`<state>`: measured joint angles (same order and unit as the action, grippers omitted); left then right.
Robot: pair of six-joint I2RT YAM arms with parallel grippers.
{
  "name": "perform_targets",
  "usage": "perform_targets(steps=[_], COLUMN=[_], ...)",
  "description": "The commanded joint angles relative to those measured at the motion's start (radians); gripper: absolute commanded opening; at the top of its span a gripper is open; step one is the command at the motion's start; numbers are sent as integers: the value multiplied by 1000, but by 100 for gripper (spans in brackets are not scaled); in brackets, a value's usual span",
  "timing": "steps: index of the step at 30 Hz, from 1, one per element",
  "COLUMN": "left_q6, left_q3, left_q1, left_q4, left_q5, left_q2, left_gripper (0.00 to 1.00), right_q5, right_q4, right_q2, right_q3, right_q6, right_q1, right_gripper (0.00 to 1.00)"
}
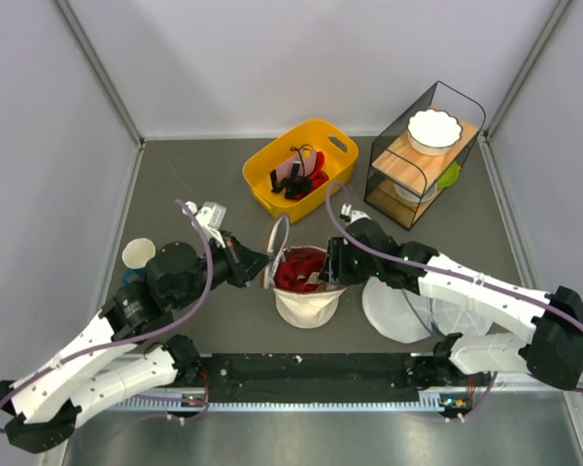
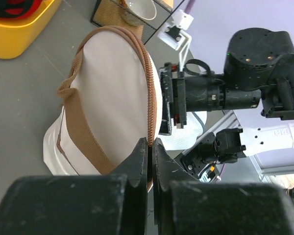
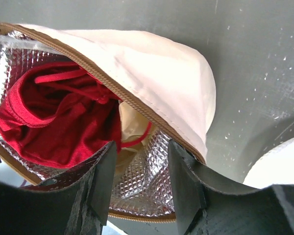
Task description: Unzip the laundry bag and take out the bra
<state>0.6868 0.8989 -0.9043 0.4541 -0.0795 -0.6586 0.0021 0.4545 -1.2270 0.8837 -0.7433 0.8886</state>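
The laundry bag (image 1: 309,303) stands unzipped at the middle of the table (image 1: 204,175), its lid (image 1: 276,250) raised on edge and the red bra (image 3: 54,127) lying inside against the silvery lining. The left hand (image 2: 151,147) is closed on the lid's brown zipper rim. The right hand (image 3: 142,147) is at the bag's mouth, fingers spread, holding nothing.

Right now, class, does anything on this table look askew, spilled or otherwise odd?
Only the laundry bag: its lid stands flipped up on edge, pinched by the left gripper, leaving the red bra exposed inside. Nothing looks spilled or damaged.
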Motion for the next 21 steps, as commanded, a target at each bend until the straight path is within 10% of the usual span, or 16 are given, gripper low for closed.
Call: perform_targets(steps=[1, 21], left_q6=[57, 163], left_q3=[-96, -249], left_q1=[48, 73], left_q4=[-5, -175], left_q5=[-3, 119], left_q2=[68, 122], left_gripper=[0, 0], right_q5=[59, -88], right_q4=[12, -96], right_q2=[27, -130], right_q3=[-17, 213], right_q6=[13, 38], right_q1=[10, 102], right_gripper=[46, 82])
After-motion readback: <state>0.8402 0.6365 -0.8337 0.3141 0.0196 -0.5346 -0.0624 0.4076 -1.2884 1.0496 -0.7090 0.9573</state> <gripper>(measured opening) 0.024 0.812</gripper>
